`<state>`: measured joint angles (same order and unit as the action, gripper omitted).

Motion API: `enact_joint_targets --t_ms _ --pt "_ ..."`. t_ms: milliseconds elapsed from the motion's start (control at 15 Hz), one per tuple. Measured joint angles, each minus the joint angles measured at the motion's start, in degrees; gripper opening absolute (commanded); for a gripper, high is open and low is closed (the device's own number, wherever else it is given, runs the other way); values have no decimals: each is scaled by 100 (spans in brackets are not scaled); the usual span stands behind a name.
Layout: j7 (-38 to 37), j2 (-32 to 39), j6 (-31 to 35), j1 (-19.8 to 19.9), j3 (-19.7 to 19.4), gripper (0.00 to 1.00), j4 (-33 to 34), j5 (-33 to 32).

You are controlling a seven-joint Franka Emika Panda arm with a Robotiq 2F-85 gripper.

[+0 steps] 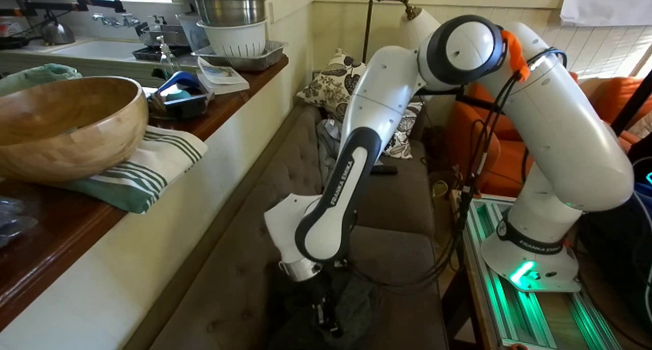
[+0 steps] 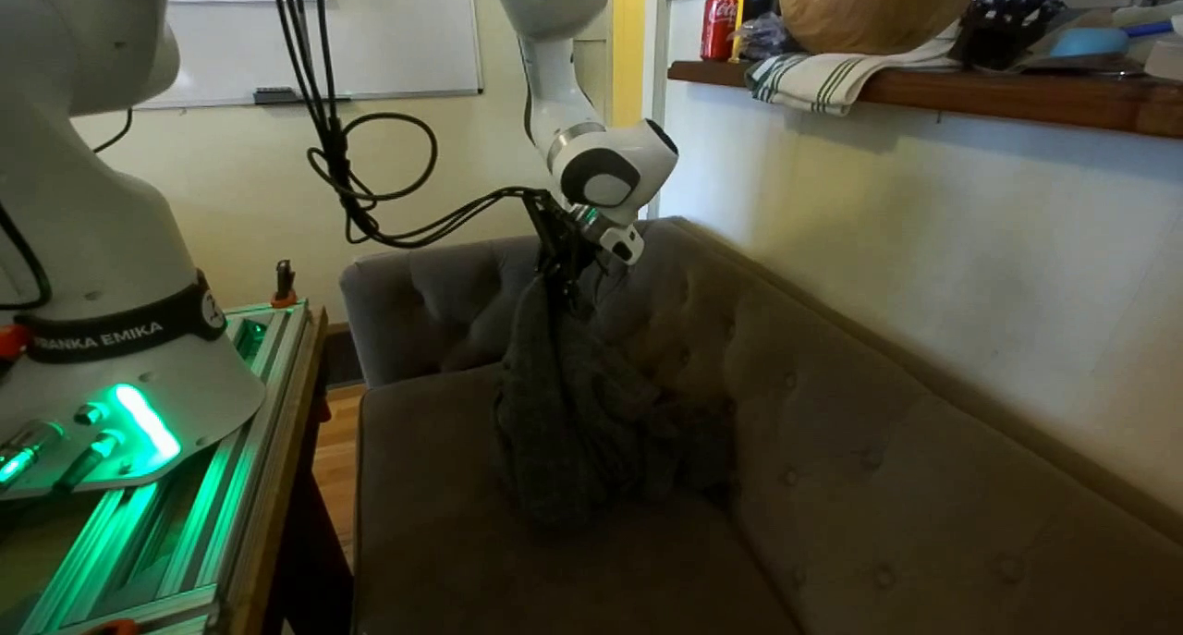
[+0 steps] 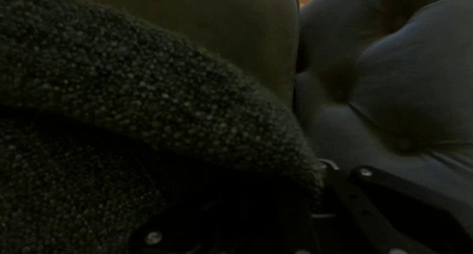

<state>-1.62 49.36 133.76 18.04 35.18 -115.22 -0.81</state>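
Observation:
A dark grey-green textured cloth, like a blanket or garment, hangs over the grey tufted sofa (image 2: 878, 450). My gripper (image 2: 562, 284) is shut on the upper end of the cloth (image 2: 545, 413), and the lower part drapes in folds onto the seat and towards the backrest. In an exterior view the gripper (image 1: 326, 312) points down over the sofa, with the dark cloth (image 1: 359, 304) around it. In the wrist view the cloth (image 3: 177, 109) fills the left and runs into the black fingers (image 3: 314, 200). Deep shadow hides one finger and much of the grip.
A wooden ledge (image 1: 265, 75) runs above the sofa back. It bears a wooden bowl (image 1: 76, 131), a striped towel (image 1: 153, 161) and dishes. The arm's base stands on a metal-framed table (image 1: 489, 227) beside the sofa. Patterned pillows (image 1: 333, 85) lie at a sofa end. Cables hang from the arm.

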Motion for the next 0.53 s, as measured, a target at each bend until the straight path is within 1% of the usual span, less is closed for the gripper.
enact_joint_targets --t_ms 67,200,267,333,400,533 --pt "-146 126 -274 -454 -262 32 347 -12" --pt "-179 318 -739 -1373 -879 44 1040 157" --pt "-179 383 -891 -1743 -1154 52 1342 250" --pt "-176 422 -960 -2010 -1368 59 1569 346" --pt "-164 430 -965 -2164 -1529 65 1714 467" --pt "-98 371 -790 -2188 -1718 80 1763 785"
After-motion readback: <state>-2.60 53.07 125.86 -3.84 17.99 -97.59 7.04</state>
